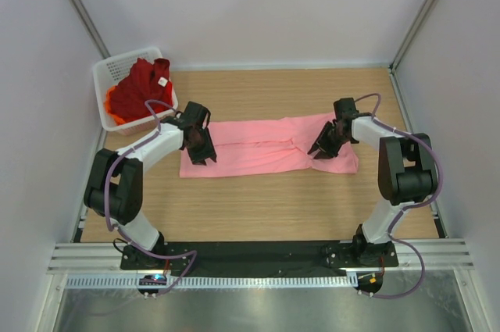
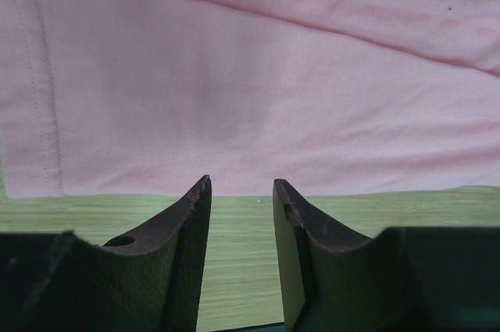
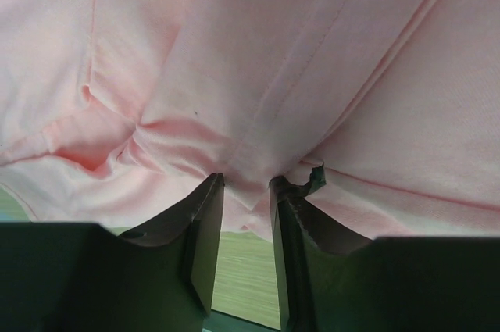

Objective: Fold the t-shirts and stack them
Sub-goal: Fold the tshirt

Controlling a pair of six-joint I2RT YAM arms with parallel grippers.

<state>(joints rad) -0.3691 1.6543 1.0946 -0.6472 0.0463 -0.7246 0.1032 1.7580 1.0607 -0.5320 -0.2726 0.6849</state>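
Observation:
The light pink t-shirt (image 1: 258,148) lies on the wooden table, folded into a long band; it fills the left wrist view (image 2: 250,74) and the right wrist view (image 3: 234,58). My left gripper (image 1: 208,159) is open and empty at the shirt's near edge by its left end (image 2: 241,183). My right gripper (image 1: 316,152) is at the band's right part, open, with a bunched fold of pink cloth between its fingertips (image 3: 246,180). The dark red t-shirt (image 1: 141,86) with a white tag lies in the basket on top of the orange t-shirt (image 1: 113,109).
A white mesh basket (image 1: 117,58) stands at the back left corner of the table. White walls with metal posts close in the back and both sides. Bare wood (image 1: 258,207) shows between the shirt and the arm bases.

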